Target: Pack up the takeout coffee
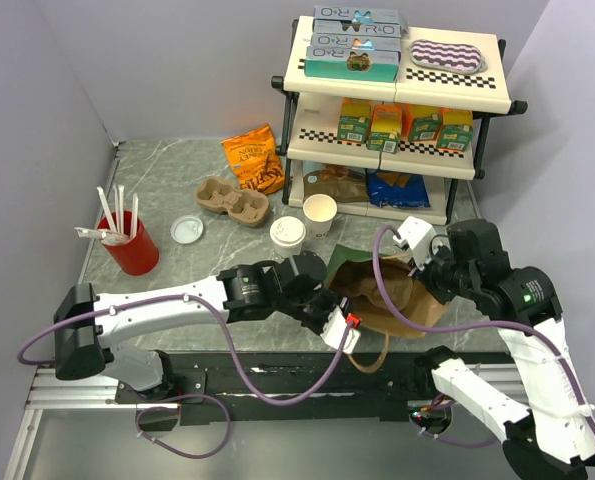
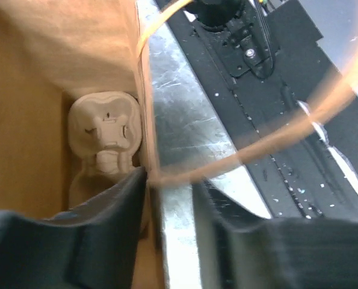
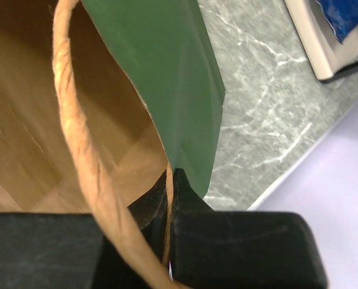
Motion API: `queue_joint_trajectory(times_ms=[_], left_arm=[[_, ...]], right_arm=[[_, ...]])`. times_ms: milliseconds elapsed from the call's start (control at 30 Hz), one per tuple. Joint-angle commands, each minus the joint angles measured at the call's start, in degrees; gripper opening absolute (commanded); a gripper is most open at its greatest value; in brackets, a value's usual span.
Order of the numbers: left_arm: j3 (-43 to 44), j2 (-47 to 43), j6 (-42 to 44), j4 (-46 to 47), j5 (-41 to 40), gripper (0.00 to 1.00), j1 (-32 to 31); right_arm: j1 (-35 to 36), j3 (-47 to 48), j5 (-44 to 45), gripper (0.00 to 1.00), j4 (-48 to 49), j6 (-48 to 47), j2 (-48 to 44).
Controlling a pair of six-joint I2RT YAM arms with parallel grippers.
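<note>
So you've basically got the paper bag (image 1: 377, 290) stretched open between both arms, lower middle of the overhead view. Your right gripper (image 3: 169, 198) is pinched tight on the bag's far rim, right at the fold where the green outside meets the brown inside, with the twine handle (image 3: 82, 150) looping past it. I'd guess that's the anchor, so the mouth doesn't flop shut.

Your left gripper (image 2: 169, 211) straddles the near rim, one finger inside the bag and one outside. The jaws are partway apart with a visible gap, so it isn't clamped on the paper. In the left wrist view there's a moulded-pulp cup carrier (image 2: 103, 126) sitting on the bag's floor, which looks like where the drink is meant to go.

The takeout coffee (image 1: 287, 235) isn't packed yet. It's upright with its white lid on, on the table just up and left of the bag. An unlidded cup (image 1: 320, 213) stands right beside it, so don't mix them up.

The surface is a grey marbled tabletop (image 1: 207, 265) boxed in by pale lilac walls. At mid-left there's a second carrier (image 1: 232, 200), a loose lid (image 1: 187, 229) and a red cup (image 1: 132, 250) of straws. An orange snack bag (image 1: 254, 160) sits further up, and a stocked shelf rack (image 1: 397, 100) is at upper right.
</note>
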Motion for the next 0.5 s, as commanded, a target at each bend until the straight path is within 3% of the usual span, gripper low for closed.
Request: queue_joint_trajectory(times_ms=[0, 133, 467], left_arm=[[-0.75, -0.33, 0.78, -0.43, 1.16, 0.29, -1.09], [-2.59, -1.12, -3.69, -2.54, 6.87, 0.29, -1.62], [-10.06, -4.46, -7.74, 0.09, 9.08, 0.29, -1.80]], right_arm=[[0.30, 0.01, -4.05, 0.00, -3.39, 1.58, -1.06], [-0.05, 0.45, -6.86, 0.00, -3.12, 2.28, -2.29], [-1.11, 4.67, -12.76, 0.00, -3.82, 2.90, -2.11]])
